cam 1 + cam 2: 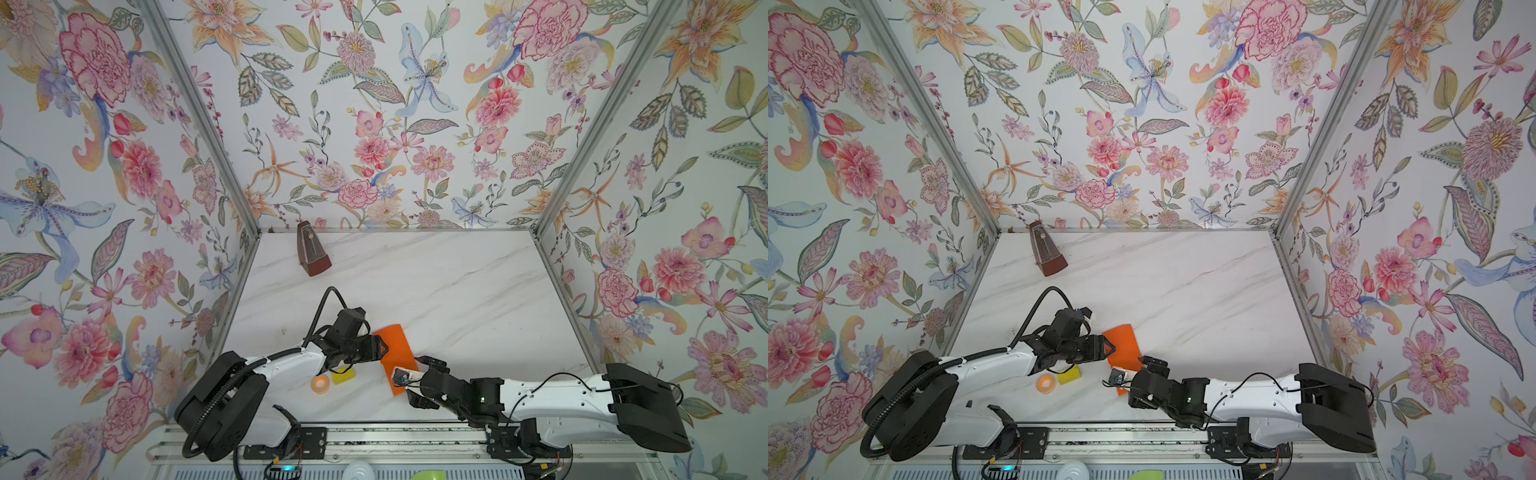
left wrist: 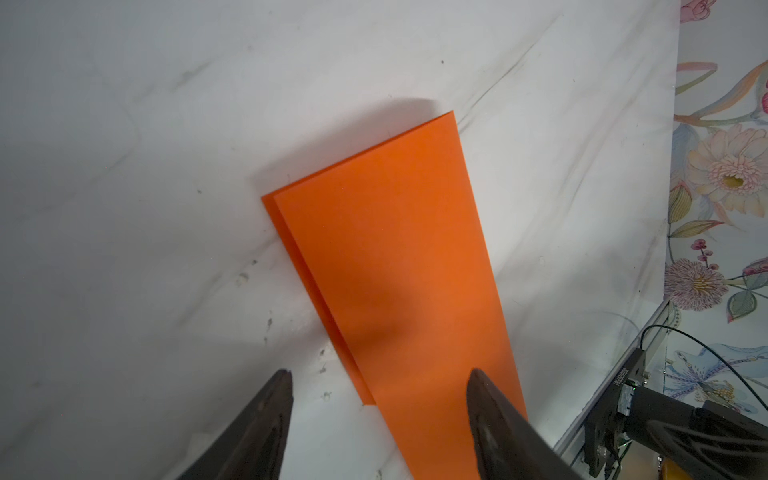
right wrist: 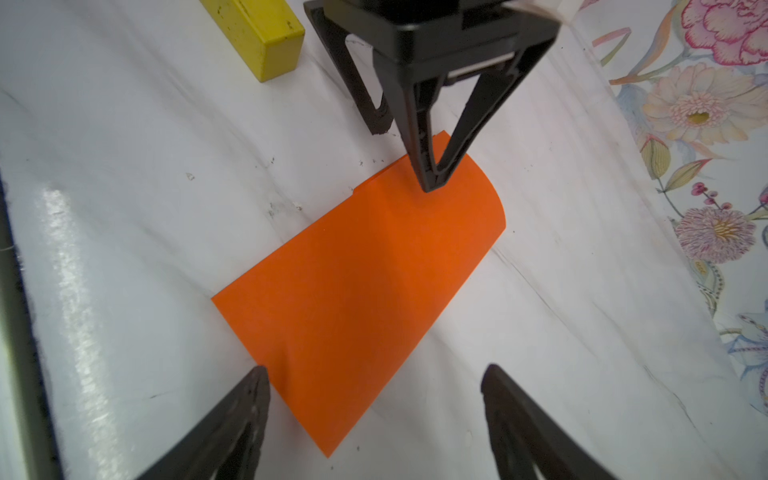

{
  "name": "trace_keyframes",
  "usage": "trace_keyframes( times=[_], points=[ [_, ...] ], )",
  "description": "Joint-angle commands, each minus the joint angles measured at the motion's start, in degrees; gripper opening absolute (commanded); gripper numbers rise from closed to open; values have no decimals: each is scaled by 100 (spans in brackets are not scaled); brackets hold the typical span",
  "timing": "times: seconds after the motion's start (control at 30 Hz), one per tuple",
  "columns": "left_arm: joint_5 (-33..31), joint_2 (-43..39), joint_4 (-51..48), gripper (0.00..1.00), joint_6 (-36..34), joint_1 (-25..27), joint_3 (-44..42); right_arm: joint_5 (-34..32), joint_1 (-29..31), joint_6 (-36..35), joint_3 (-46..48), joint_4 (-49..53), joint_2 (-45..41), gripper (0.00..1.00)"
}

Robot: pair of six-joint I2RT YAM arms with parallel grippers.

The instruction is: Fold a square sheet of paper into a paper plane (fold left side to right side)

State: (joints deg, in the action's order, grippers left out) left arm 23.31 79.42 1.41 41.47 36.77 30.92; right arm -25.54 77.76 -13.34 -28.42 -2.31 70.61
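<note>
The square sheet of paper [image 1: 397, 347] [image 1: 1123, 343] is bright orange and lies folded in half as a long rectangle on the marble table, with two layers showing along one long edge [image 2: 395, 270]. My left gripper [image 1: 384, 349] [image 1: 1111, 347] [image 2: 380, 374] is open at the sheet's left side. One of its fingertips [image 3: 432, 185] is over the paper and the other is over bare table. My right gripper [image 1: 411, 378] [image 1: 1136, 380] [image 3: 377, 370] is open at the sheet's near corner and holds nothing. The paper plane is not in view.
A yellow block [image 1: 344, 375] [image 3: 266, 37] and an orange tape ring [image 1: 320, 383] lie just left of the sheet, under the left arm. A brown metronome [image 1: 311, 251] stands at the back left. Floral walls enclose three sides, and a metal rail [image 1: 374, 440] runs along the front.
</note>
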Motion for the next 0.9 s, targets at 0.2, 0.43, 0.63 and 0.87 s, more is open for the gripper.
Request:
trace_keyframes(
  times=[0.2, 0.43, 0.63, 0.87],
  points=[
    [341, 317, 676, 66, 265, -3, -86, 14, -62, -21, 109, 28, -168, 81],
    [333, 412, 696, 67, 265, 0, -59, 10, -68, -2, 106, 28, -171, 81],
    [354, 502, 738, 68, 291, -5, -49, 11, -64, 29, 100, 20, -143, 81],
    [366, 522, 838, 68, 374, 0, -57, 22, -68, 53, 106, 15, -144, 81]
  ],
)
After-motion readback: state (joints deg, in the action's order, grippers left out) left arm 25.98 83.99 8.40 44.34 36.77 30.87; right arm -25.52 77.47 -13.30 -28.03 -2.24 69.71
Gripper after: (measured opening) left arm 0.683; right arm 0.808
